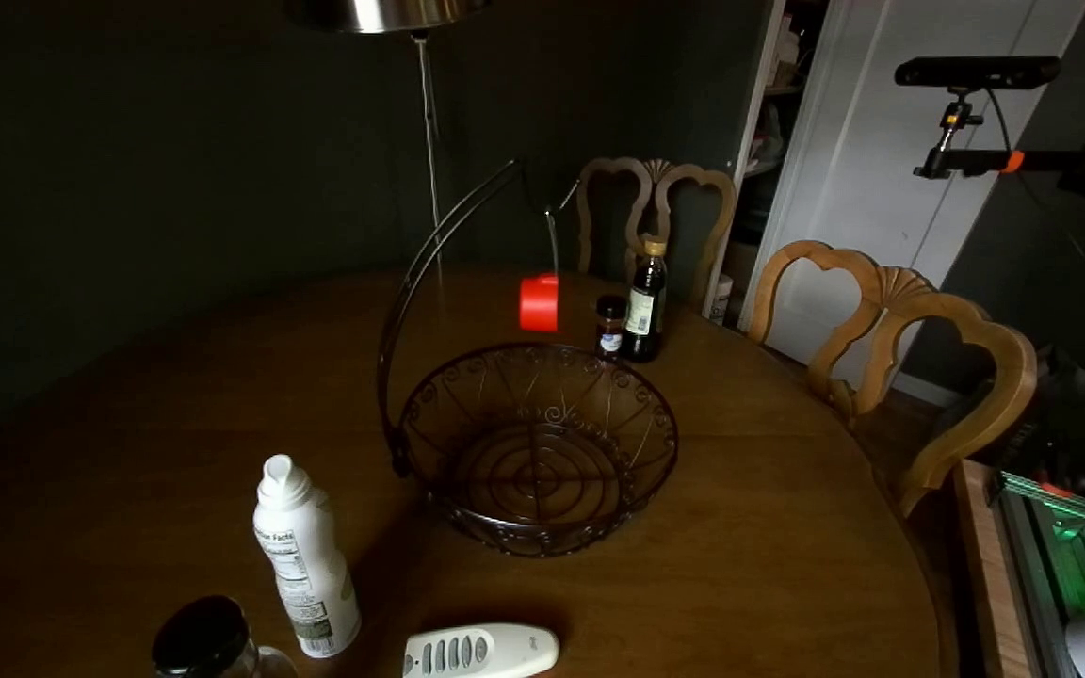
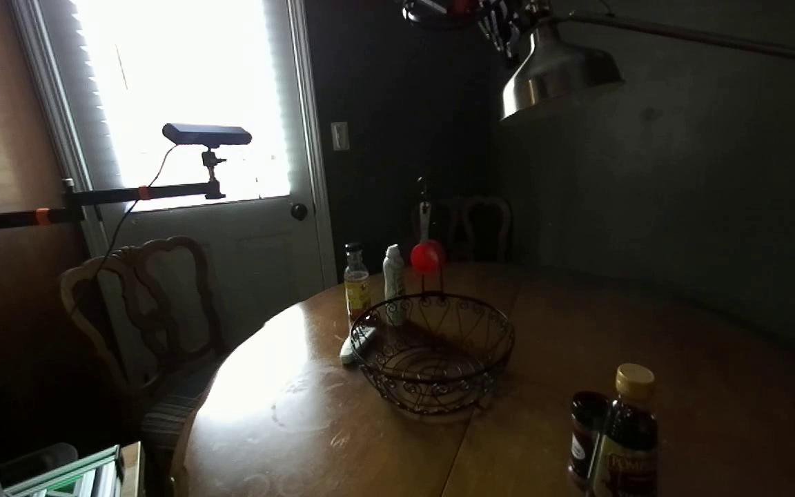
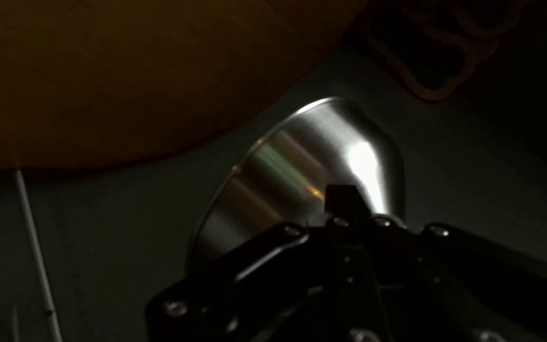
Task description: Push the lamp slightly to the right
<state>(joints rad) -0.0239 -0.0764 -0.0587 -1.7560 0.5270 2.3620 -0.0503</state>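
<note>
Gripper (image 3: 345, 197), tips together, partly hides the lamp (image 3: 297, 166), which hangs higher than the table (image 1: 740, 508); touching or not, I cannot tell. Red cup (image 1: 539, 303) hangs over the basket (image 1: 537, 478); dark bottle (image 1: 644, 306) stands just beside a jar (image 1: 609, 333).

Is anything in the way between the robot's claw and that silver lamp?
Nothing visible. In the wrist view, the shut gripper shows in front of the lamp with no object between, though I can't tell whether they touch. The wire basket stands lower, on the table.
</note>
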